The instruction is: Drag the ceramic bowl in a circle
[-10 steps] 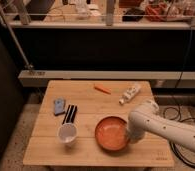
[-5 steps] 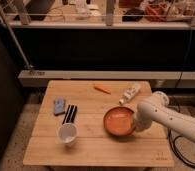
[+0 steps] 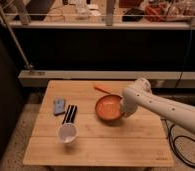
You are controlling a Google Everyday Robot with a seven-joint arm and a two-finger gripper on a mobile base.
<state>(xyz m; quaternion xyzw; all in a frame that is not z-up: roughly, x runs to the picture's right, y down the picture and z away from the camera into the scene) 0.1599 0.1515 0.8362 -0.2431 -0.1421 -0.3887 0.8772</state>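
The ceramic bowl (image 3: 108, 107), wide and shallow with an orange inside and darker rim, sits on the wooden table (image 3: 96, 137) right of centre. My white arm reaches in from the right, and the gripper (image 3: 123, 111) is down at the bowl's right rim, touching it. The fingers are hidden behind the wrist and the bowl's edge.
A white cup (image 3: 67, 133) stands at the front left. A black flat object (image 3: 69, 114) and a small blue-grey item (image 3: 59, 106) lie to the left of the bowl. An orange pen-like stick (image 3: 102, 89) lies behind the bowl. A black cable (image 3: 183, 150) runs on the floor at right.
The bowl has moved away from the front of the table toward the back and slightly left, with the gripper at its right rim moving along with it.
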